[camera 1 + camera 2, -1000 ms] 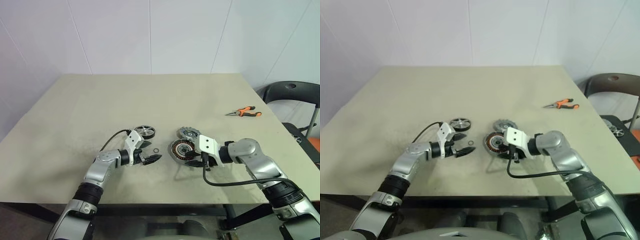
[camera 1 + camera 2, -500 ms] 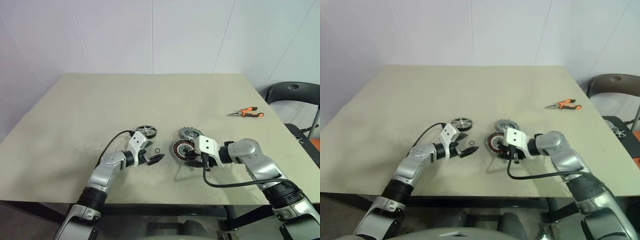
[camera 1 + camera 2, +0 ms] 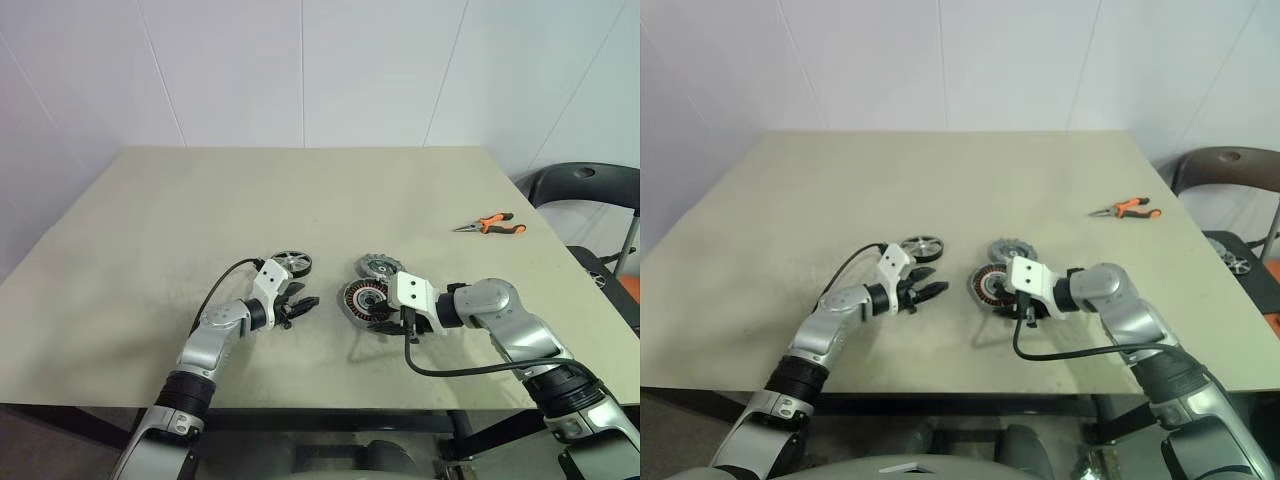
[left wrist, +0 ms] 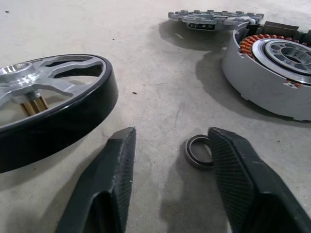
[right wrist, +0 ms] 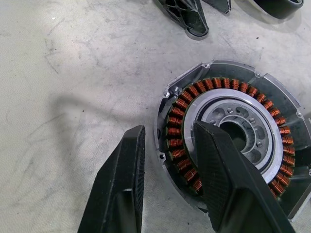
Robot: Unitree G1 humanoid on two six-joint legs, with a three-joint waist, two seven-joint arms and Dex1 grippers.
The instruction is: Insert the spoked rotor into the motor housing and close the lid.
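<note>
1. Lying flat on the worktop [image 3: 150, 220], the spoked rotor [image 3: 291, 263] is seen well apart from the motor housing, so the insertion is judged not yet done.
2. Just beside the rotor, the left tool [image 4: 167, 145] is held low over the worktop with its jaws apart and nothing clamped; a small loose ring [image 4: 198, 151] lies between the fingers [image 4: 112, 165], touching or almost touching the one nearer the housing. The rotor itself is not gripped.
3. Near the middle, the motor housing [image 3: 362, 298] is found open, its copper windings and silver hub exposed, with no rotor inside.
4. Just behind the housing, the lid [image 3: 379, 266] is seen lying on the worktop, not fitted; closing is therefore also left to do.
5. At the housing's near wall, the right tool [image 5: 167, 160] is set with one finger outside the wall and one inside over the windings; the housing is not pinched by it.
6. Far to the right, orange-handled pliers [image 3: 490, 224] lie unused.
7. As a judgement, the task is at an early stage: the rotor must be picked up, seated and the lid put on.
</note>
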